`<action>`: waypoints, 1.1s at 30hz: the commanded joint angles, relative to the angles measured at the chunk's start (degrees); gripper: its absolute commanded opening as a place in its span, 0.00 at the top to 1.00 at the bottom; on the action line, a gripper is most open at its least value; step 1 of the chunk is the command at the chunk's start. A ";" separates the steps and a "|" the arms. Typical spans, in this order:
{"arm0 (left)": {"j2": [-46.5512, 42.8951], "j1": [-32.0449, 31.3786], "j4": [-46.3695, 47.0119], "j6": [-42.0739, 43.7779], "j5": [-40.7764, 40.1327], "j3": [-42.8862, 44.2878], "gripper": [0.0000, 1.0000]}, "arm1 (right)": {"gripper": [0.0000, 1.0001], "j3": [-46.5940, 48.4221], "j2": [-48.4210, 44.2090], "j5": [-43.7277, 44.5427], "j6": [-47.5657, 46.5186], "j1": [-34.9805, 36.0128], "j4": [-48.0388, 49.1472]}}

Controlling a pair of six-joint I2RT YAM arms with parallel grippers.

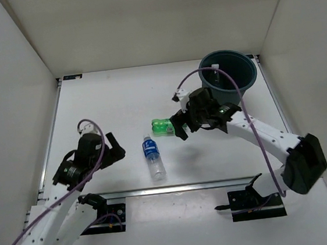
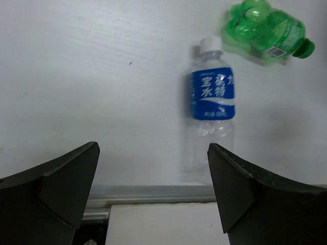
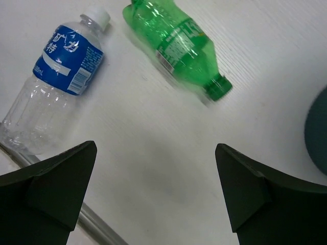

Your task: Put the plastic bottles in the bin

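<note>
The all-green bottle (image 1: 163,126) lies on its side mid-table; it also shows in the right wrist view (image 3: 181,46) and the left wrist view (image 2: 268,30). A clear bottle with a blue label and white cap (image 1: 153,157) lies nearer the front edge, also seen from the left wrist (image 2: 213,102) and the right wrist (image 3: 56,87). The dark teal bin (image 1: 228,72) stands at the back right. My right gripper (image 1: 180,128) hovers open and empty just right of the green bottle. My left gripper (image 1: 118,147) is open and empty, left of the blue-label bottle.
A small white object (image 1: 214,67) shows inside the bin. A metal rail (image 1: 176,187) runs along the table's front edge. White walls enclose the table on three sides. The bin's rim (image 3: 319,132) shows at the right edge of the right wrist view.
</note>
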 commanded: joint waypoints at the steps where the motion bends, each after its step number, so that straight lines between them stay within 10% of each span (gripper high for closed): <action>1: -6.76 2.35 -8.33 -3.65 0.34 -2.67 0.01 | 0.01 4.68 6.65 -3.66 -7.33 2.00 4.30; 24: -4.05 1.82 -12.21 -0.66 1.65 -0.92 0.02 | 0.03 16.37 38.39 -8.77 -21.42 -0.19 16.86; 33: -4.04 1.91 -12.47 0.83 1.39 -0.30 0.01 | 0.55 14.88 34.64 -7.52 -16.41 0.34 21.35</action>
